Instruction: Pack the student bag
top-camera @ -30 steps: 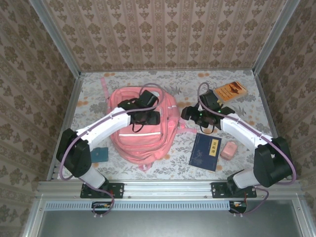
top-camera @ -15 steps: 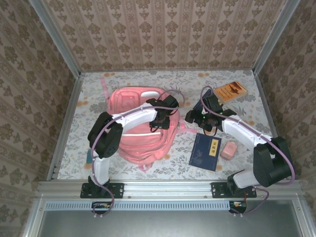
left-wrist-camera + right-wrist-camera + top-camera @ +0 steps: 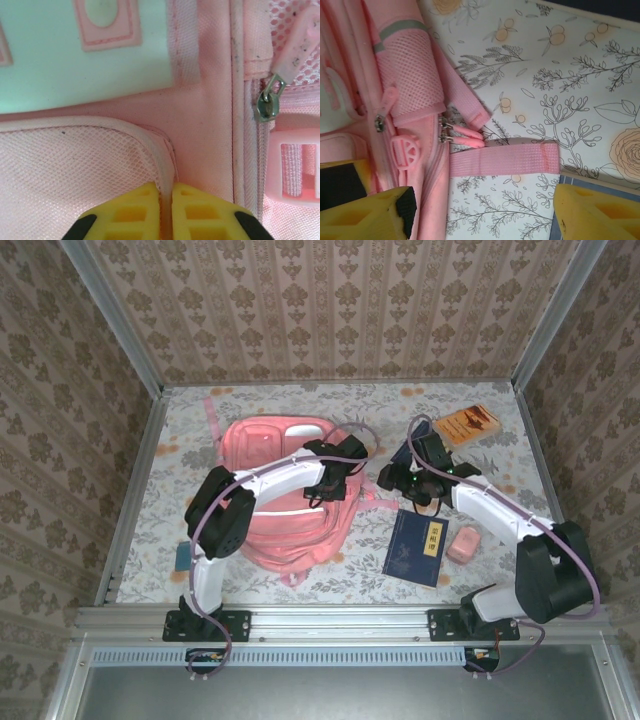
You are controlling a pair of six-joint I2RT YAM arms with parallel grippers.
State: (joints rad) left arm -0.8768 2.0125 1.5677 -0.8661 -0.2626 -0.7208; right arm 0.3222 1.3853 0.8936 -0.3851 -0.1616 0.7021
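While the student bag (image 3: pixel 285 535) lies flat on the bench (image 3: pixel 300 400), left of centre and front face up, both arms work at its right-hand edge.

Left end effector (image 3: pixel 167 212): clenched. The yellow fingers (image 3: pixel 135 212) all but touch, with a thin ridge of pink piping (image 3: pixel 168 170) from the bag's front pocket nipped between them. Judgement: the pinch anchors the fabric so the bag neither slides nor bunches when a zip is pulled. A metal zip slider (image 3: pixel 267 102) hangs to the right of the pinch, untouched.

Right end effector (image 3: pixel 482 207): released, jaws spread wide, hovering over the bench just beside the bag's side. Ahead of the gap lie a loose pink strap (image 3: pixel 505 160) and, just above it, twin zip pulls (image 3: pixel 465 135) side by side at the end of their track. Judgement: the wide opening is set up to come down on those pulls. The strap is close enough to be caught by mistake.

Containers: every zip in view looks closed, so the bag's contents cannot be told. The mesh side pocket (image 3: pixel 412 70) lies flat, apparently empty. Nothing is being loaded at this point. Candidates for packing sit outside on the bench:
- blue book (image 3: pixel 418 547) and pink case (image 3: pixel 463 544), right of the bag on the near side
- orange book (image 3: pixel 467 424), at the far right
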